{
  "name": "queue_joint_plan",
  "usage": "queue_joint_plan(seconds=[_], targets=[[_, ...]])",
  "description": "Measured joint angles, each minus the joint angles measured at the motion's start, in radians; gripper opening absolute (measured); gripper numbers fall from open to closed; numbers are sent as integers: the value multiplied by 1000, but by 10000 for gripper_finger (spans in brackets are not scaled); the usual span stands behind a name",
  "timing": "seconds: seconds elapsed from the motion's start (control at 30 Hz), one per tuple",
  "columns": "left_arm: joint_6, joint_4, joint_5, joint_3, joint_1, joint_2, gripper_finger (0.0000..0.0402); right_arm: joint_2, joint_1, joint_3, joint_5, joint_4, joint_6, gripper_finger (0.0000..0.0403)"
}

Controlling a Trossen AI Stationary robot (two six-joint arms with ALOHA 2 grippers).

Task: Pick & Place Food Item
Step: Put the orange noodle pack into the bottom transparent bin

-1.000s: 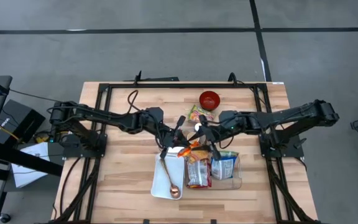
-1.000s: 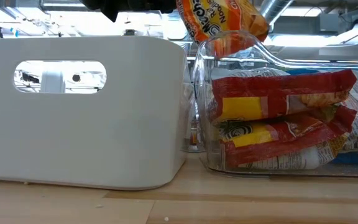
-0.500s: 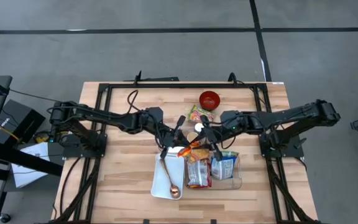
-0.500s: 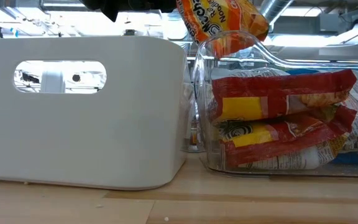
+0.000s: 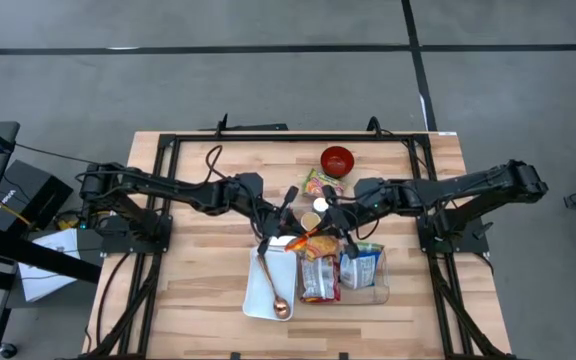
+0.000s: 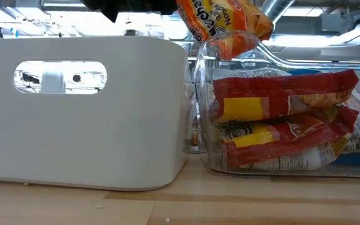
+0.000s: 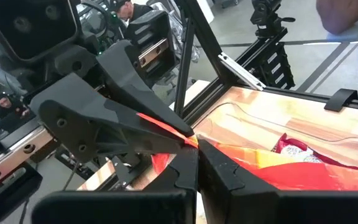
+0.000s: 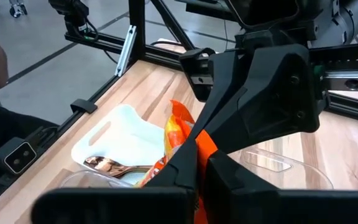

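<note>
Now our orange noodle packet (image 5: 313, 240) hangs above the clear bin (image 5: 378, 292) of snacks, beside the white bin (image 5: 253, 300). The right gripper (image 5: 336, 232) has just clenched on it, joining the left gripper (image 5: 276, 238), also clamped on it. A handover looks underway.

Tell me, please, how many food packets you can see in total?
5, though others may be hidden: orange packet held between both grippers above the bins, two red packets and blue packet in the clear bin, green packet beside the red bowl.
</note>
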Motion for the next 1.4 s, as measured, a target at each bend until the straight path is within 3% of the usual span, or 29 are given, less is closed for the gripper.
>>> queue_joint_plan(seconds=[0.3,0.63,0.83,1.07,1.4], targets=[[-40,-54,-59,2,19,-58,30,-20,0,0,9,-34,4,1],[-81,-248,-115,0,19,-210,129,-26,0,-1,2,-44,9,0],[-192,-348,-144,-9,15,-290,155,-57,1,-1,34,-76,50,0],[-312,-170,-146,-231,-47,-405,146,-129,50,-19,190,-102,132,0],[-310,299,-291,-612,-171,-663,87,-268,261,-169,509,-94,349,0]])
